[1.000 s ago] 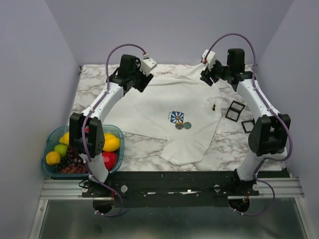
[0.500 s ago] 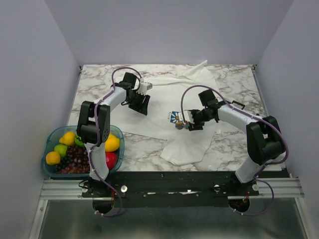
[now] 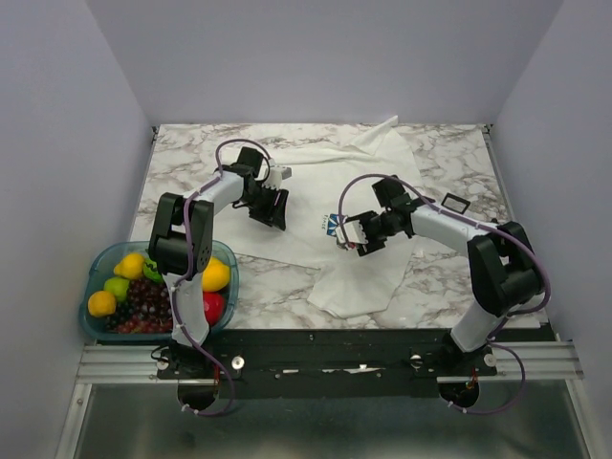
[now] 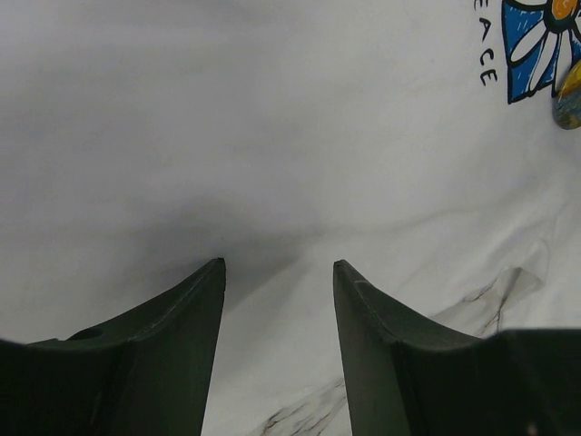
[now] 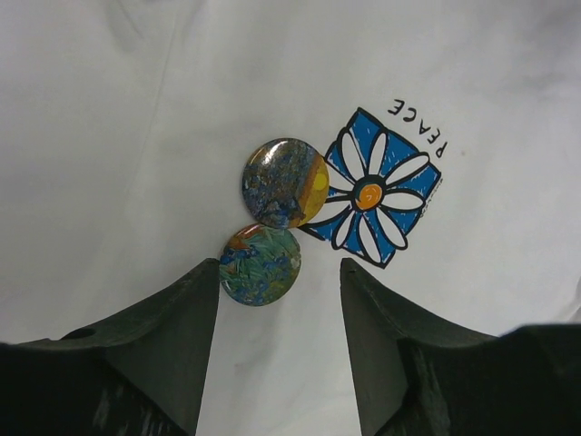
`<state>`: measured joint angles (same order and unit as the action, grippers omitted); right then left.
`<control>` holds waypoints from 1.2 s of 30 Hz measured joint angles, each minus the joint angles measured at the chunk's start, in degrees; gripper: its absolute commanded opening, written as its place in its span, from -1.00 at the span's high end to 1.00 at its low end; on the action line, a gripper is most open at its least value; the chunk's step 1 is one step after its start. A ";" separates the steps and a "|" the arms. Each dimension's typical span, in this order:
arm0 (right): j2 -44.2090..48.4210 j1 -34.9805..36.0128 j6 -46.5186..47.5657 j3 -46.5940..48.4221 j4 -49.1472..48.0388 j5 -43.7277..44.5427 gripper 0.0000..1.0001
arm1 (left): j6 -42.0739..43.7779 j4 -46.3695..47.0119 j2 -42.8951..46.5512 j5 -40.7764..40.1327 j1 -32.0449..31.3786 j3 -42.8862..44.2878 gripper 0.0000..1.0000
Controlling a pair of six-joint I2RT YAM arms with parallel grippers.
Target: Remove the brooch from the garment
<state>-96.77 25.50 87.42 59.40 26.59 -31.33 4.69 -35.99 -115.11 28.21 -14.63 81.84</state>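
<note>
Both arms have been brought down from the far edge of the table, where they were held raised a second ago. The left gripper [image 4: 277,263] has been lowered over the left part of the shirt [image 3: 316,182], and its parted fingers are now set close above plain white cloth. The right gripper [image 5: 280,262] has been swung inward and lowered to the chest, then edged slightly further left in the last half second. Its parted fingertips are now placed on either side of a round badge [image 5: 260,264], with a second badge [image 5: 285,183] and the flower print [image 5: 377,195] just beyond. The black frames [image 3: 456,203] have been mostly covered by the right forearm.
</note>
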 measured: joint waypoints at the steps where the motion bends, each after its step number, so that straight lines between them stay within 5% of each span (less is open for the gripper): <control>1: -0.20 0.11 0.24 0.00 0.00 0.33 -0.25 | -0.20 0.02 0.00 0.35 0.00 -0.37 -0.18; 15: -2.91 1.36 1.07 -0.46 -0.57 5.03 -0.14 | -1.36 0.76 0.02 0.81 0.11 -0.72 -0.18; 36: -0.81 1.44 -10.58 -2.08 -11.26 6.82 0.38 | -1.03 0.68 0.02 0.81 0.11 -0.66 -0.18</control>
<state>-97.58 26.94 76.84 57.32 15.33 -24.51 3.66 -35.31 -115.09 29.02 -14.52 81.19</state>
